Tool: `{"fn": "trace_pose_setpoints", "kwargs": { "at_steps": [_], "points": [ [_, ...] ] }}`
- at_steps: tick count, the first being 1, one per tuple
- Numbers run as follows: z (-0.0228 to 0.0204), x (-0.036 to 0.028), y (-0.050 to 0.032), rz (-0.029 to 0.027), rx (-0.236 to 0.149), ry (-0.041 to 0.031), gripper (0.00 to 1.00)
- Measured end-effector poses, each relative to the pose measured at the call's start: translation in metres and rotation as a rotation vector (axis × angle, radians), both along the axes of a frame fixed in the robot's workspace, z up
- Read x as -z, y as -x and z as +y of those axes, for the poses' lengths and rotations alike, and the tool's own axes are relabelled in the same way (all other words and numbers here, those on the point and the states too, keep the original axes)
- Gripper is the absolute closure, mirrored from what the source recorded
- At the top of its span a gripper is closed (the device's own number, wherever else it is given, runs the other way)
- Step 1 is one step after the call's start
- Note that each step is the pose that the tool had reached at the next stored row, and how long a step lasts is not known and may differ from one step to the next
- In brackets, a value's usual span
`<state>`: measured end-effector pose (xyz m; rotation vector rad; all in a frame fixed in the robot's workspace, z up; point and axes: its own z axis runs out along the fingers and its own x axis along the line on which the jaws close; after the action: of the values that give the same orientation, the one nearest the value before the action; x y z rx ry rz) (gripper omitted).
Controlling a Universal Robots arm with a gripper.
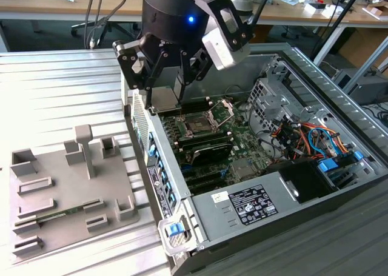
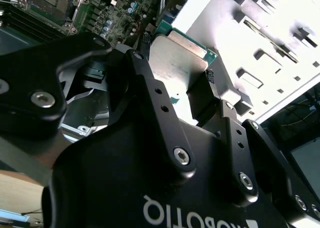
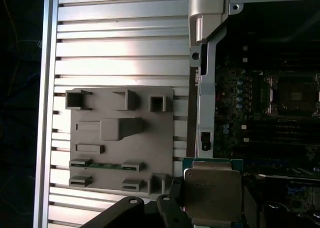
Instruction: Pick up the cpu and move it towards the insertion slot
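1. Exterior view: an open computer case [image 1: 156, 173] lies on the ribbed metal counter [image 1: 60, 88]. A grey fixture tray [image 1: 66, 185] sits on the counter to the exterior view's left of the case, just beside its wall.
2. The tray has upright blocks and shallow pockets. A green memory stick [image 3: 106, 166] stands on edge between two short holders near the tray's near edge.
3. The case holds a green motherboard [image 1: 242, 148]. A labelled power supply [image 1: 248, 206] is at the near end. Orange and blue cables [image 1: 309, 136] are bundled at the exterior view's right.
4. The insertion slot [image 1: 203, 123] sits on the motherboard toward the far end, with a silver frame and its dark centre exposed. It also shows in both wrist views [image 3: 295, 95] [image 2: 47, 2].
5. The hand [image 1: 165, 94] is about half open, pinching the cpu [image 2: 177, 62] by two opposite edges. The chip is level, with its metal top facing the wrist.
6. The cpu [image 3: 212, 193] hangs in the air over the case's wall on the tray side. It is to the exterior view's left of the insertion slot, near it but apart and not touching the board.
7. The case wall lies directly under the chip, between the tray and the slot.
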<state>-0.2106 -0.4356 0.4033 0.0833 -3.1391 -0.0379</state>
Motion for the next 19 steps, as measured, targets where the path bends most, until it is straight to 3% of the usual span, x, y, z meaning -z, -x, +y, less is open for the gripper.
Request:
{"fn": "trace_pose_setpoints", "kwargs": {
  "at_steps": [19],
  "points": [
    [0.0,0.0,-0.0178,0.0,0.0,0.0,0.45]
  ]
}}
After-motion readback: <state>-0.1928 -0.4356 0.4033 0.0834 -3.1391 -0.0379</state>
